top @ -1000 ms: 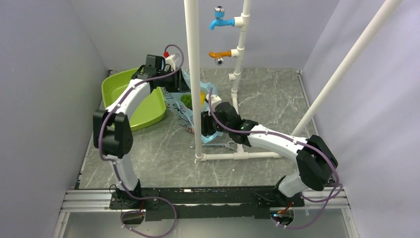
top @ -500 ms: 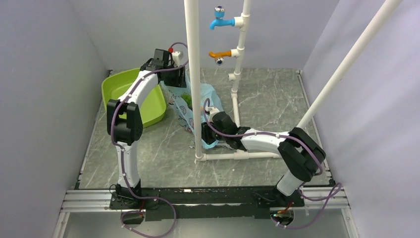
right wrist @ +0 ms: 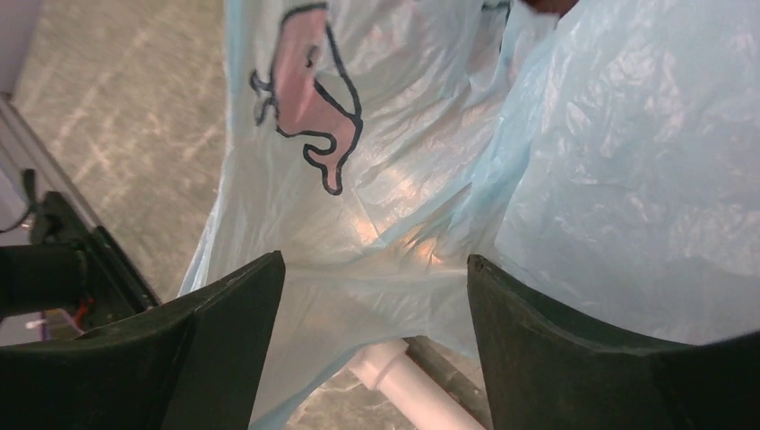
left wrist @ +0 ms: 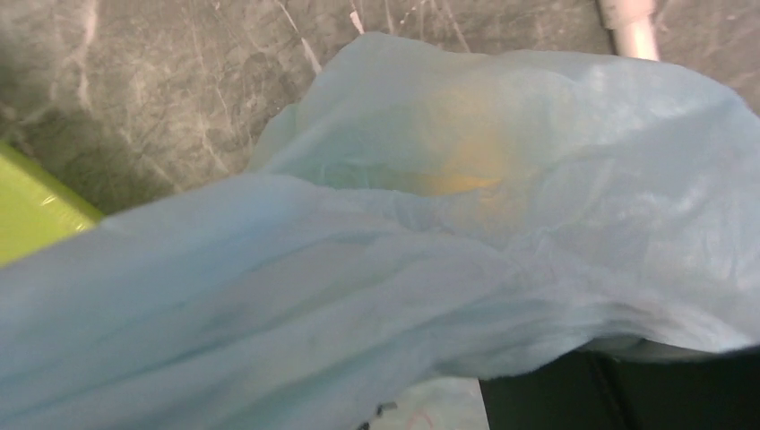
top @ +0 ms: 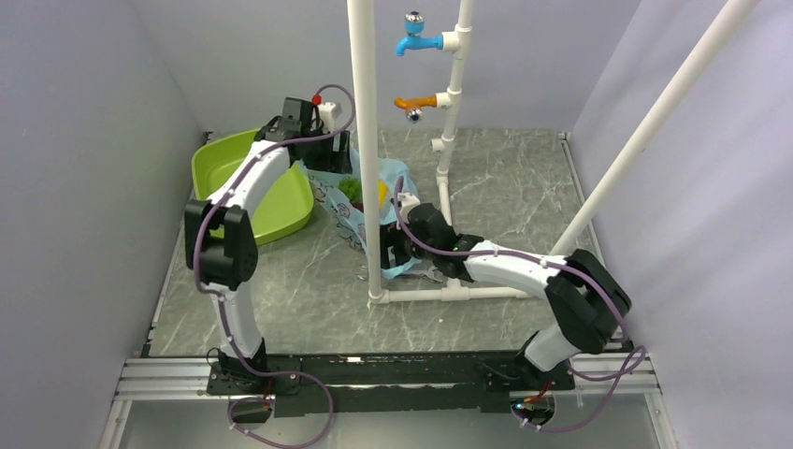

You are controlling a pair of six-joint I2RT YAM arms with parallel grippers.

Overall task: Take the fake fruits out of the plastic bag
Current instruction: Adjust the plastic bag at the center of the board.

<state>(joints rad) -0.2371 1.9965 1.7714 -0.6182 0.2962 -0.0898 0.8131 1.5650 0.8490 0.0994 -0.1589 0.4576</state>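
The light-blue plastic bag (top: pixel 348 213) lies crumpled on the table behind the upright white pipe. Its mouth shows a green leafy plant (top: pixel 352 187) and a yellow fruit (top: pixel 382 194). My left gripper (top: pixel 335 159) hangs over the bag's far edge. In the left wrist view the bag (left wrist: pixel 358 296) drapes across the jaws, one dark finger (left wrist: pixel 627 394) shows far off centre, and the yellow fruit (left wrist: pixel 457 152) glows through the film. My right gripper (right wrist: pixel 376 264) is open at the bag's near corner (top: pixel 391 241), with loose bag film (right wrist: pixel 582 161) between its fingers.
A lime-green tray (top: pixel 224 173) sits left of the bag. A white pipe frame has an upright (top: pixel 367 140) in front of the bag and a base pipe (top: pixel 449 293) (right wrist: pixel 403 376) under my right gripper. Blue (top: pixel 416 42) and orange (top: pixel 416 101) taps hang behind. A slanted pipe (top: pixel 655 122) crosses the right side.
Both grippers have opened wider. The bag, stretched upward half a second ago, has slackened and lies lower. The left arm has drawn back slightly and the right arm has shifted at the bag's near corner.
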